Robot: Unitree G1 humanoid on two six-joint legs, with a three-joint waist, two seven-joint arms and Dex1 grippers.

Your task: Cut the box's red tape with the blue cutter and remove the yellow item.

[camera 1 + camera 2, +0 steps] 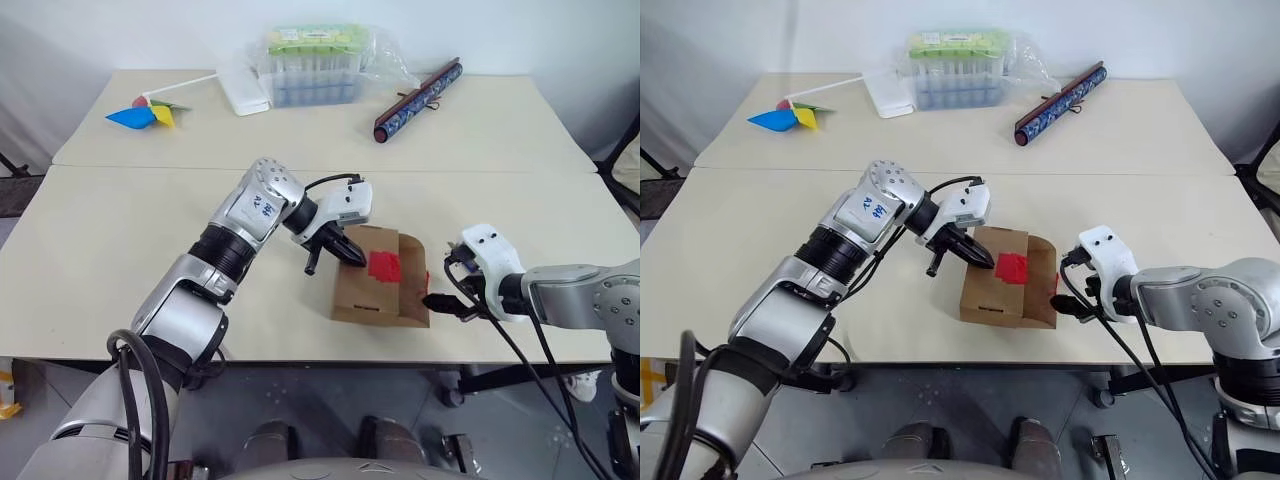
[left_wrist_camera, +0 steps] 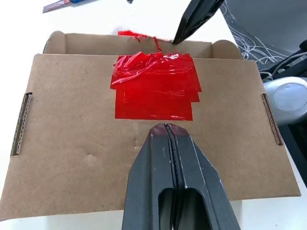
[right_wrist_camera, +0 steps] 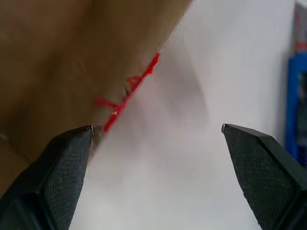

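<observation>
A small brown corrugated cardboard box (image 1: 380, 290) sits near the front edge of the pale counter (image 1: 120, 230), between the two arms. A bright red, wrinkled patch of tape (image 1: 384, 265) lies on its top flap; in the left wrist view the tape's far edge (image 2: 154, 85) looks torn and ragged where the flap meets the box's far wall.

The left gripper (image 1: 352, 257) is closed, its two black fingers (image 2: 169, 167) pressed together with nothing between them, and it points down onto the top flap with the tips just short of the tape's near edge. Whether the tips actually touch the cardboard cannot be told.

The right gripper (image 1: 437, 301) hangs at the box's right side, low by the counter, with its fingers spread wide and empty. In the right wrist view one finger (image 3: 62, 163) sits against the cardboard edge (a thin red strand of tape runs along that edge), the other well clear over bare counter.

At the back of the counter lie a blue, yellow and red pinwheel (image 1: 145, 113) on a white stick, a clear plastic case of tubes (image 1: 315, 68), and a long dark patterned roll (image 1: 418, 99).
</observation>
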